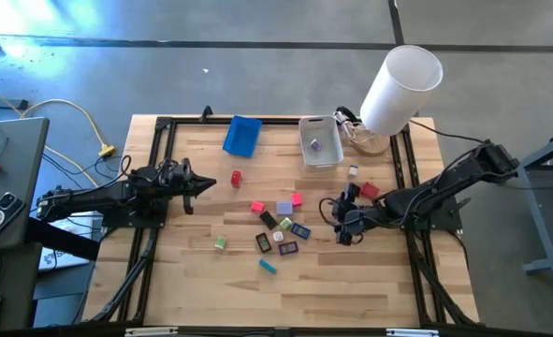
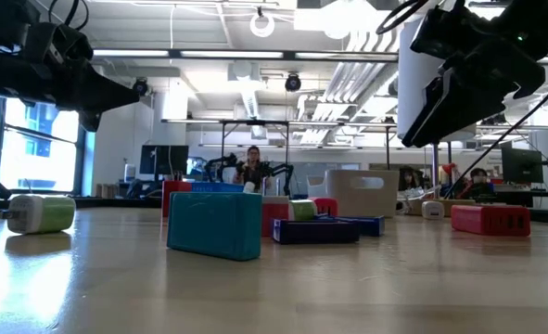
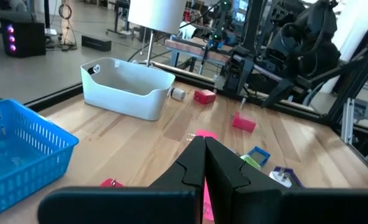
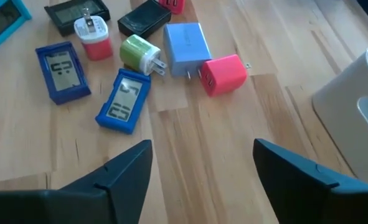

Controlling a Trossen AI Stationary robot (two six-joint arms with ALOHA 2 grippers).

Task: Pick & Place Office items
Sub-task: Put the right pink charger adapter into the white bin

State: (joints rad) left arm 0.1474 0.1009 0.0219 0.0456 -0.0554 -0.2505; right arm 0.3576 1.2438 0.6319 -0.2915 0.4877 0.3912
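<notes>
Wooden worktop [image 1: 182,271] in an open office hall. Office items [image 1: 281,227] lie scattered at its centre. Right gripper [image 1: 340,222], fingers released, hovers beside them; left gripper [image 1: 201,183], clenched empty, near left edge.

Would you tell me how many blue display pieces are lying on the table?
2 blue display pieces: one beside the red-and-white plug, the other next to the green plug. More could be hidden.

Bright overhead ceiling lights [image 2: 262,22], soft shadows, blurred low-view foreground.
</notes>
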